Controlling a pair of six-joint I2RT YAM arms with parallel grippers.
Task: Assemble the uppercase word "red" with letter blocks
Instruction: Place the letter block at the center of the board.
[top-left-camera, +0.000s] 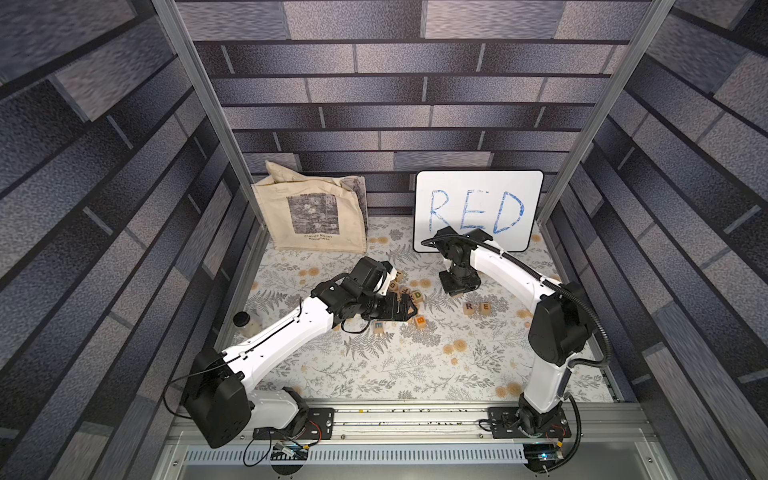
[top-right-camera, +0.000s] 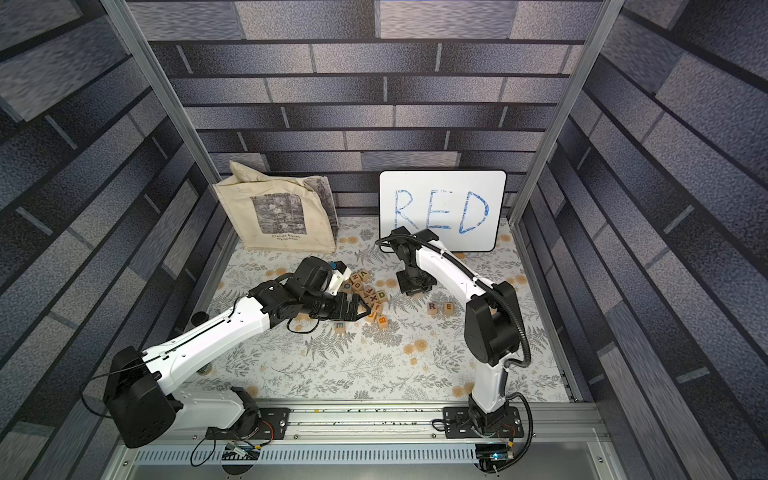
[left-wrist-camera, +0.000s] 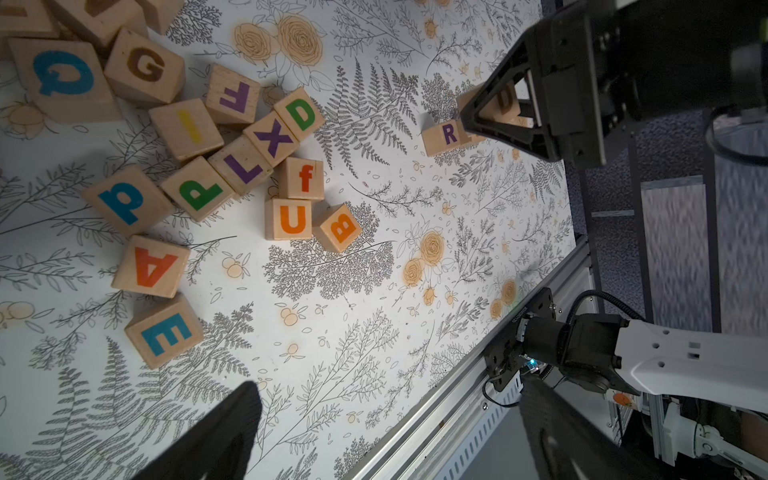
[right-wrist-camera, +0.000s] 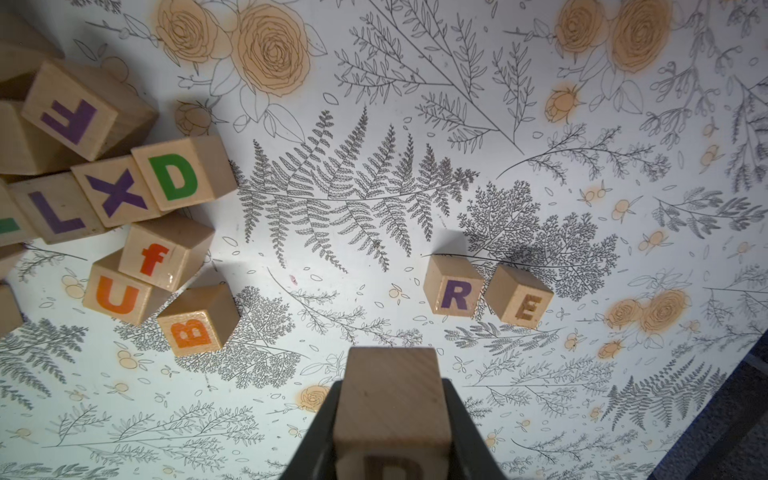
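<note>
Far left, a small black-lidded jar (top-left-camera: 245, 322) stands on the flowered mat (top-left-camera: 374, 374). A canvas bag (top-left-camera: 316, 216) leans against the back wall.

The left claw (top-left-camera: 409, 311) hangs at the near edge of the pile (top-left-camera: 405, 291) of loose blocks. Its fingers (left-wrist-camera: 216, 436) are spread wide with nothing between them. A blue E (left-wrist-camera: 164, 332) lies at the pile's near edge. The green D (right-wrist-camera: 183, 174) sits at the pile's right edge, touching a purple X.

Right of the pile, across a bare stretch of mat, the right claw (right-wrist-camera: 392, 386) points down. It is clamped on the D block (right-wrist-camera: 392, 415), one finger on each side face. Whether that block touches the mat I can't tell.

Just right of it and a little nearer, the R block (top-left-camera: 469, 306) and E block (top-left-camera: 484, 307) stand side by side on the mat. The R is on the left, and the E is turned slightly. The D block is near them but apart, not in their line.

Behind, the board (top-left-camera: 478, 208) with RED written in blue leans on the wall.
</note>
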